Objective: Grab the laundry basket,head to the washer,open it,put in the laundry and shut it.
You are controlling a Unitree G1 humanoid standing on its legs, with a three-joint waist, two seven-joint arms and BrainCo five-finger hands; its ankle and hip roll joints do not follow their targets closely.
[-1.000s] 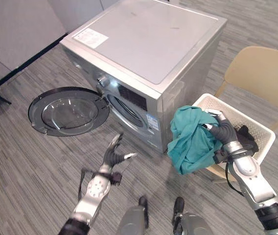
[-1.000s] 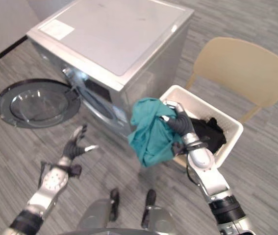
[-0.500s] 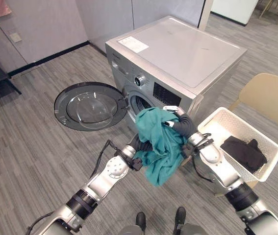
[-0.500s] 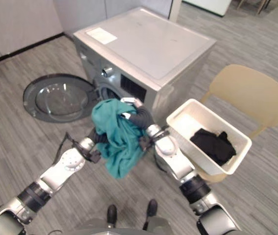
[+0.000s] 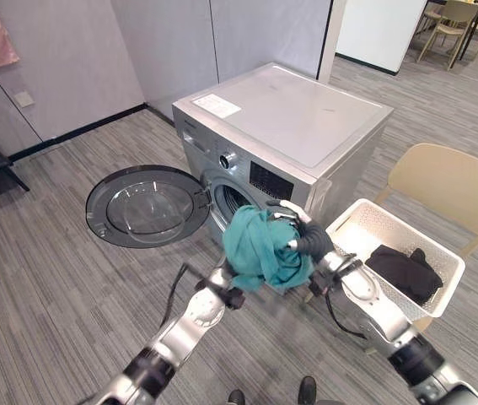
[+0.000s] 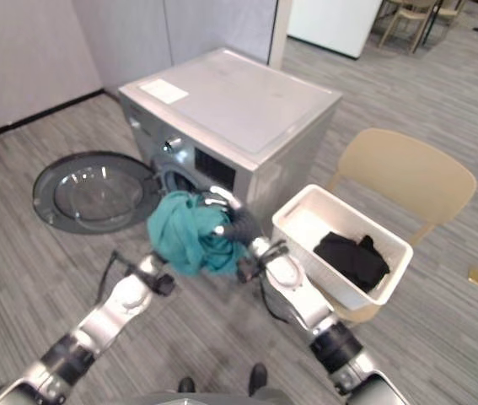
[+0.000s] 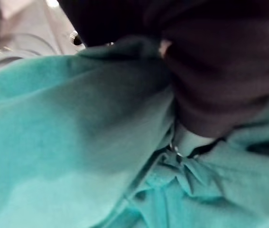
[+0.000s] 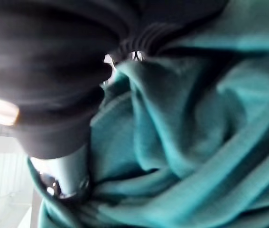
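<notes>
A teal garment point(image 5: 260, 249) hangs bunched just in front of the washer's round opening point(image 5: 232, 198). My right hand point(image 5: 306, 240) is opening at its right side, fingers still over the cloth. My left hand point(image 5: 224, 289) reaches up under the garment's lower left, where the cloth hides its fingers. The silver washer point(image 5: 298, 114) stands with its round glass door point(image 5: 146, 207) swung wide open to the left. To the right, the white laundry basket point(image 5: 352, 228) sits on a chair and holds a black garment point(image 5: 403, 272).
A beige chair point(image 5: 449, 181) under the basket stands right of the washer. Grey walls run behind the washer. Open carpeted floor lies in front of the washer and around the open door.
My right hand has carried the teal garment from the basket over to the washer's opening. My left hand came up beneath it, and the cloth is now bunched tighter.
</notes>
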